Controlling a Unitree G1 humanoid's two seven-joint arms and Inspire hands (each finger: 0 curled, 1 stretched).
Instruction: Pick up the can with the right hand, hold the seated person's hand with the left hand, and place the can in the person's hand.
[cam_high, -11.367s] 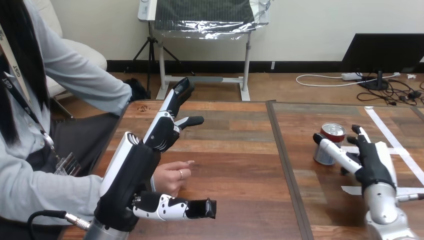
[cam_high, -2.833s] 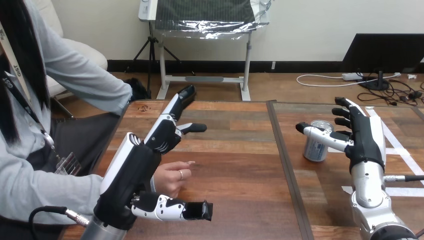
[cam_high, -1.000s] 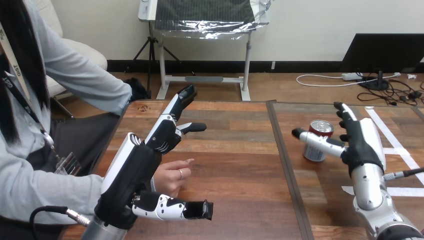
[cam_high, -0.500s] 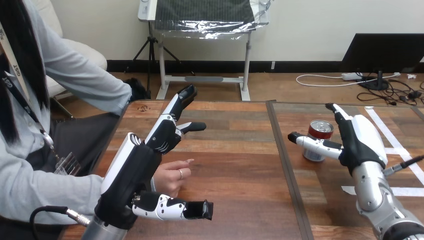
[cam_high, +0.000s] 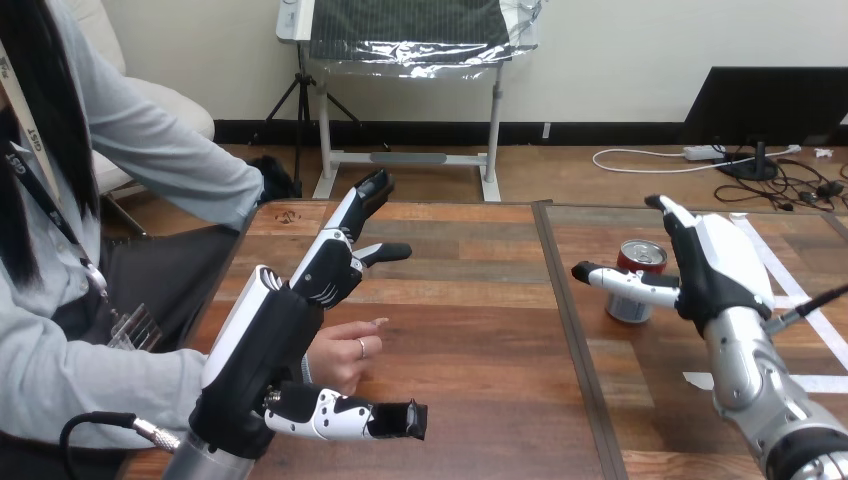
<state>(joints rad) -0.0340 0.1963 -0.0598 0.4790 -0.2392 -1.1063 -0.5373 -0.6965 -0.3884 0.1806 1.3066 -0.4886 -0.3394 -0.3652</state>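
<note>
**Can upright on the table, both hands spread open**

The can stands upright at the centre right of the frame, on the wooden table, just right of the seam between the two boards; its red top shows above the thumb that crosses in front of it.

The right hand comes up from the lower right corner and sits just to the right of the can; its fingers point up and away, uncurled, and its thumb reaches left across the can's front; whether the thumb touches the can cannot be told; nothing is clasped.

The left hand rises from the bottom left; its fingers stretch straight toward the upper centre of the frame, its thumb lies low and points right near the bottom edge; the hand is spread wide.

The person's hand rests on the table at lower left of centre, in the gap between those fingers and that thumb, close against the black palm; no robot finger curls round it.
</note>
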